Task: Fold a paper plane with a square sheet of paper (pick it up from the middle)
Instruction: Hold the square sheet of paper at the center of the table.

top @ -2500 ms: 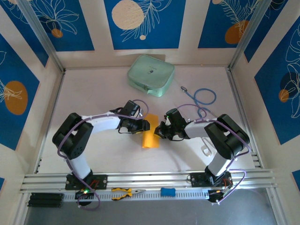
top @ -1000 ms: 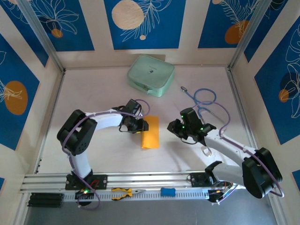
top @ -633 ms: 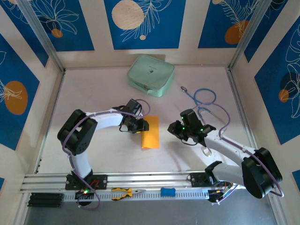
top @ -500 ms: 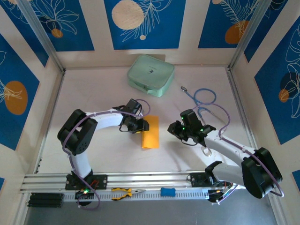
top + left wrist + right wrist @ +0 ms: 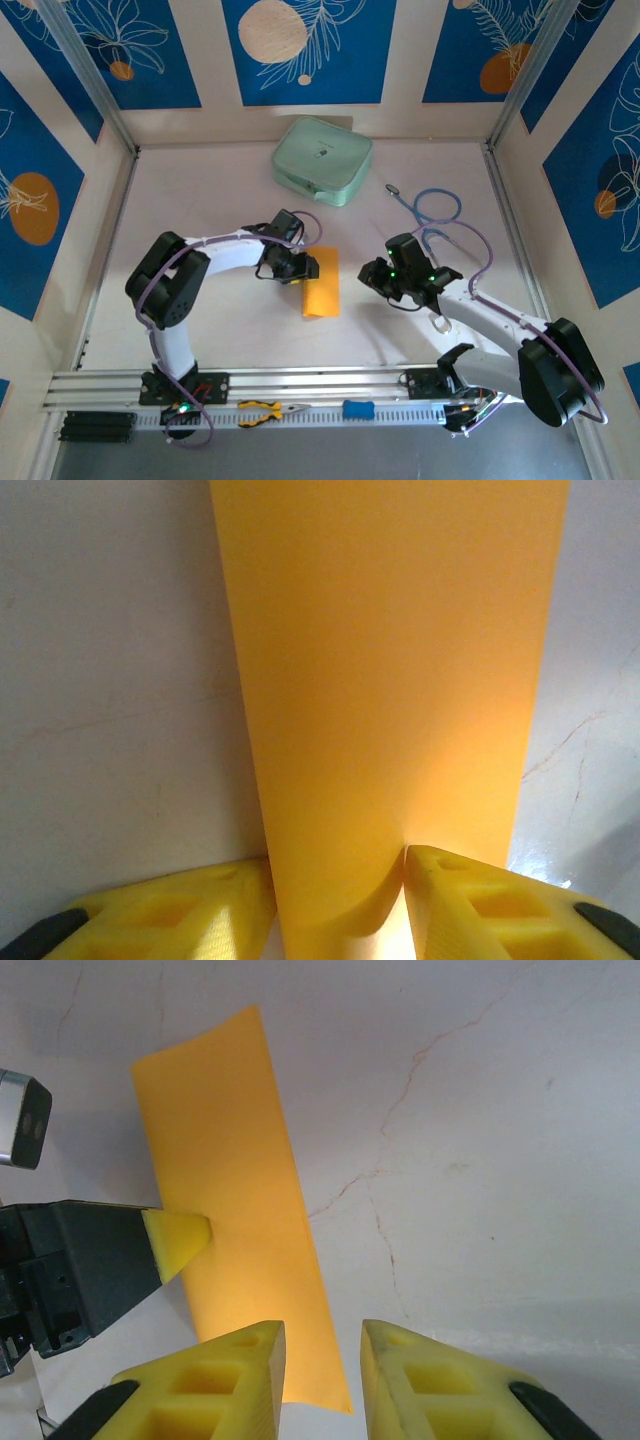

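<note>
The square sheet of paper lies on the table folded into a narrow orange-yellow strip, also seen in the left wrist view and the right wrist view. My left gripper sits at the strip's left edge, about midway along it. Its jaws are parted, with paper filling the gap and one fingertip resting on the sheet. My right gripper hovers a short way right of the strip, apart from it. It is open a little and holds nothing.
A pale green rounded case stands at the back centre. A blue cable loops at the back right. Orange-handled pliers and a small blue object lie on the front rail.
The right arm drew back from the strip's right edge and swung out to the right. The left gripper and the sheet stayed in place.
</note>
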You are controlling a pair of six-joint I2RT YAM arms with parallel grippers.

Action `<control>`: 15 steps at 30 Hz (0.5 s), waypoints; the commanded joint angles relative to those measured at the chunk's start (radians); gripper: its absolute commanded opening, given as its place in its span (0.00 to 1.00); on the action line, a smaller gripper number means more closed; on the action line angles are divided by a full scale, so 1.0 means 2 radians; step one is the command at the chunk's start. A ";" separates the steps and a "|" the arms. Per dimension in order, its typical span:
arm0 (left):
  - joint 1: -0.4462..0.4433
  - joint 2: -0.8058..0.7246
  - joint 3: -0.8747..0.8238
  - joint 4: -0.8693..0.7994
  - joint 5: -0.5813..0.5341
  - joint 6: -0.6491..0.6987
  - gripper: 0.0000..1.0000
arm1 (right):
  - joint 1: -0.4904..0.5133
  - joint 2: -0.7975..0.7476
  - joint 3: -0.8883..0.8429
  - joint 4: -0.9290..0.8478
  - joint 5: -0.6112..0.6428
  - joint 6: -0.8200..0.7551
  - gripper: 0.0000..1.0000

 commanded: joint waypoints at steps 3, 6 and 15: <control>-0.002 0.046 -0.004 -0.037 -0.063 0.023 0.46 | 0.004 -0.007 -0.005 -0.013 0.012 0.004 0.28; -0.002 0.051 -0.001 -0.040 -0.065 0.020 0.46 | 0.006 -0.007 -0.004 -0.016 0.015 0.003 0.28; -0.004 0.056 0.009 -0.051 -0.075 0.018 0.48 | 0.010 -0.005 -0.006 -0.013 0.017 0.008 0.28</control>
